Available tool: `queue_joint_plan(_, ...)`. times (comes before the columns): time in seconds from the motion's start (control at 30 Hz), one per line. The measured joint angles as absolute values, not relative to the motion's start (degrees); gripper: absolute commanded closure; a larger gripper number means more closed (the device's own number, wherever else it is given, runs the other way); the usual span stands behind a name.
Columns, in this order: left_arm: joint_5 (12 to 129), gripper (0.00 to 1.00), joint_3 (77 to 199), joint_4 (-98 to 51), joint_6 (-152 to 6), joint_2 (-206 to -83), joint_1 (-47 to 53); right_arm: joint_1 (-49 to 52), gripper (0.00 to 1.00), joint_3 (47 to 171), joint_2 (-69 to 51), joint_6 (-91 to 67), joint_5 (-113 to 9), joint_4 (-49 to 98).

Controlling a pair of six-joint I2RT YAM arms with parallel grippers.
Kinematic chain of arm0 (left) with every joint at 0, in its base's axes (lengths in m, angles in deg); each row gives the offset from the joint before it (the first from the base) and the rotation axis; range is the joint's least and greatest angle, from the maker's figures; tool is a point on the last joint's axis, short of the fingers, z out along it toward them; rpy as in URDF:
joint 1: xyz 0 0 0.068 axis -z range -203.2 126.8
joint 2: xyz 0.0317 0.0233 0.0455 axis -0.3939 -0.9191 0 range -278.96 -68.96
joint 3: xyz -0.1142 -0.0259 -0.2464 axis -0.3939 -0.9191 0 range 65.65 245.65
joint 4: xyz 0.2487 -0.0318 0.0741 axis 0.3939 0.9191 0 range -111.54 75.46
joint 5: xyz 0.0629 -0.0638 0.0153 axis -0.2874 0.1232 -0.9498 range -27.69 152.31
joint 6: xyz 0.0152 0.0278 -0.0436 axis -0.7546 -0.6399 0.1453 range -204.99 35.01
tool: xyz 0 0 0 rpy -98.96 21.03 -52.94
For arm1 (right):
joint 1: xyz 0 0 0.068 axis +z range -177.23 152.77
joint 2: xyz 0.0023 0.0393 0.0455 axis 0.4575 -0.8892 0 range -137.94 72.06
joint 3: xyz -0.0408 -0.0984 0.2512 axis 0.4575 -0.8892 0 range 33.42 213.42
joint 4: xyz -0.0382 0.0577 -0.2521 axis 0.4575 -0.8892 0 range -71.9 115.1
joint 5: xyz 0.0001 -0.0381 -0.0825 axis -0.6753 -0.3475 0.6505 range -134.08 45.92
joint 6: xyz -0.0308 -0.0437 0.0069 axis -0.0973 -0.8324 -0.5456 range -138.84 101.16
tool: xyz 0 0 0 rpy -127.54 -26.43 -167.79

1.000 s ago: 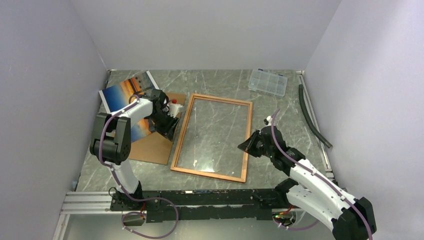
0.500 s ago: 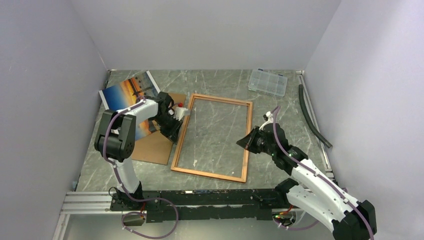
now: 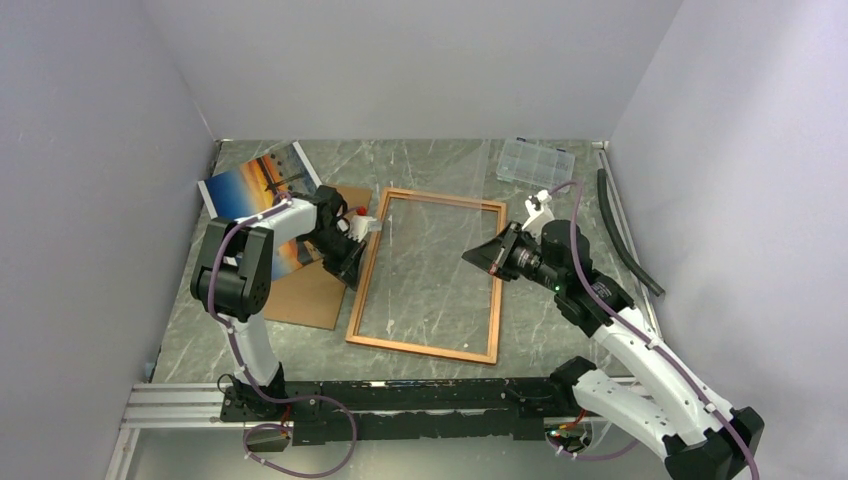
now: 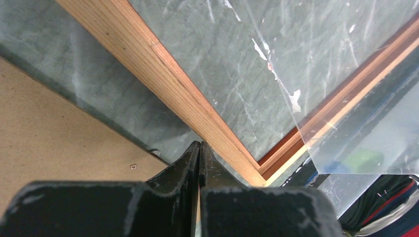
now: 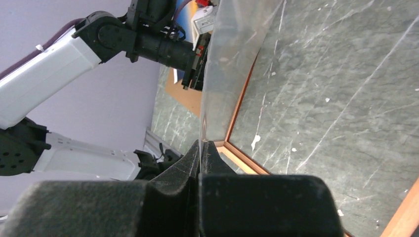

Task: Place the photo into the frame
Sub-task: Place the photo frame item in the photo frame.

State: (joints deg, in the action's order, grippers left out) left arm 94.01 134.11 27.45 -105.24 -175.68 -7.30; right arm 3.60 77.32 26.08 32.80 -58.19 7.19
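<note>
Reddish-orange, thin-bordered rectangular wooden frame [image 3: 420,350] lies flat on the grey marbled table [image 3: 195,345]. At the frame's left rail the left gripper [image 4: 199,150] has its black fingers pressed together with the tips against the wood, and over the frame's right side the right gripper [image 5: 199,145] is pinched on the edge of a clear transparent sheet [image 5: 225,59] that stands tilted up from the frame. Just left of the frame lies a plain brown backing board [image 3: 305,295]; the glossy orange-sunset photo [image 3: 250,185] rests partly on it, outside the frame, and beyond the frame's far right corner sits a small clear plastic compartment box [image 3: 537,163].
</note>
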Motion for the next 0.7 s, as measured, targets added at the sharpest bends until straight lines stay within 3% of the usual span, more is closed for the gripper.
queue_joint_plan(0.17, 97.2, 0.88, 134.2, 28.7, -105.0, -175.3, -9.6, 5.5, 1.0, 78.7, 25.4, 33.4, -58.8, 7.2)
queue_joint_plan(0.43, 103.2, 0.66, 139.3, 30.3, -103.3, -168.2, -21.6, 8.0, 1.0, 81.0, 26.6, 32.8, -58.9, 9.2)
queue_joint_plan(0.7, 105.2, 0.5, 140.4, 32.0, -103.8, -163.7, -23.3, 8.0, 1.0, 70.5, 27.4, 33.7, -55.0, 14.8)
